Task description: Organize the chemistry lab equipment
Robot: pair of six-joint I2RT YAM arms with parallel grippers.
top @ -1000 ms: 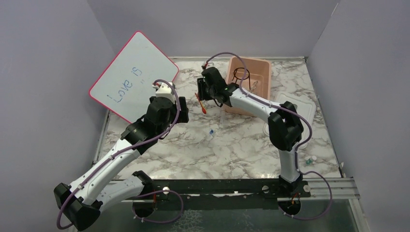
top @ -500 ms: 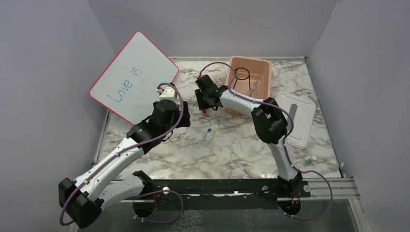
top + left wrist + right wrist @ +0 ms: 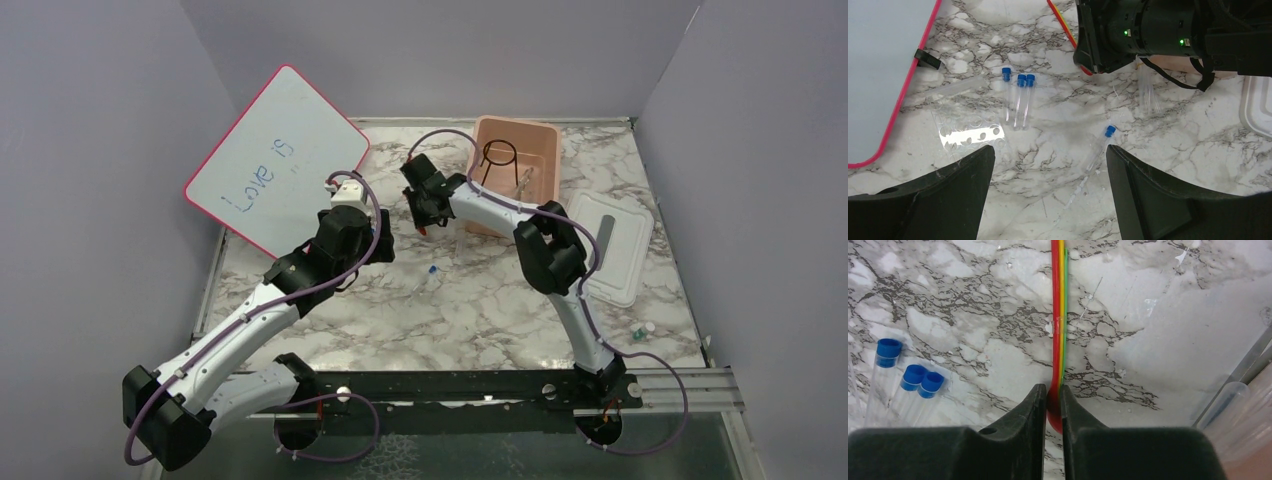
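The rod (image 3: 1058,315) is squeezed by the right claw (image 3: 1053,390), just left of the tub (image 3: 548,135). The left claw (image 3: 1049,150) is held spread wide over the vials (image 3: 1018,100), farther left of the tub. The ring stand (image 3: 498,158) is seen inside the tub.

Place: we are looking into a robot test cell staged as a lab bench.
Walls: plain lavender panels (image 3: 90,150) are boxing in three sides.
Table: a marble-print top (image 3: 480,310) is carrying everything.
Rig: we are seeing a left arm (image 3: 250,310) and a right arm (image 3: 585,320) standing on a metal rail (image 3: 450,383), cables trailing.
Props: blue-capped tubes (image 3: 1020,100), a whiteboard (image 3: 265,130) and a pink tub (image 3: 515,121) are sitting about.
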